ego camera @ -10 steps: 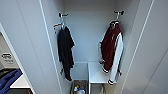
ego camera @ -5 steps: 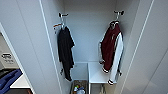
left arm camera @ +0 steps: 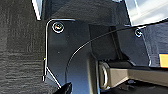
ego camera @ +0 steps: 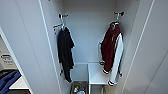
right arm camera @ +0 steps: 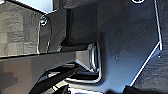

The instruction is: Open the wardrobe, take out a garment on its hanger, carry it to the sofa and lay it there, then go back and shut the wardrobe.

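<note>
Facing: my wardrobe (ego camera: 32, 45), doors open
Garment (ego camera: 111, 50): hanging on its hanger (ego camera: 117, 18), right side inside
My arms: over dark carpet (left arm camera: 20, 50)
Gripper opening: cannot tell, either side

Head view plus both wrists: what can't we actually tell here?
- Jacket hanger: head view, mostly hidden under the maroon jacket's collar; too blurred to make out its hook on the peg.
- Box on the wardrobe floor: cut off by the bottom edge, contents unreadable.
</note>
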You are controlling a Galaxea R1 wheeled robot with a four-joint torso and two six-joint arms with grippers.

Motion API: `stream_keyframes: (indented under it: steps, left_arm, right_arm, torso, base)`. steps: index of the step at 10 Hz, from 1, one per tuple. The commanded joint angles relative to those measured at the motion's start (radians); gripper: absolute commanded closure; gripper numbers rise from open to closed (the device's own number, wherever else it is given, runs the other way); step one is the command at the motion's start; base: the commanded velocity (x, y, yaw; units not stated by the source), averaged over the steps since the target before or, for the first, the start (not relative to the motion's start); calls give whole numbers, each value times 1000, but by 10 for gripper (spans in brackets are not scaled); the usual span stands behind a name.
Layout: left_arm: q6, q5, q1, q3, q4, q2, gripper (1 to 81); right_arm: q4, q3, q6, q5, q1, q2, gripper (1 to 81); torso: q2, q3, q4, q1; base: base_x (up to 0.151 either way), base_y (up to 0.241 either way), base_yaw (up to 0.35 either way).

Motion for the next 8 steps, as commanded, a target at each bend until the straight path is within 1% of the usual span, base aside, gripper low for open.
stream_keyframes:
  steps: [1,8]
  left_arm:
    - [3,42,-42,5,8,-15,10]
    - [3,40,-42,5,8,-14,10]
  right_arm:
    - [6,9,-2,-49,45,2,10]
    - [4,9,-2,-49,45,6,10]
  torso:
    - [0,0,0,2]
    - [0,0,0,2]
  base:
    - [74,0,0]
    - [75,0,0]
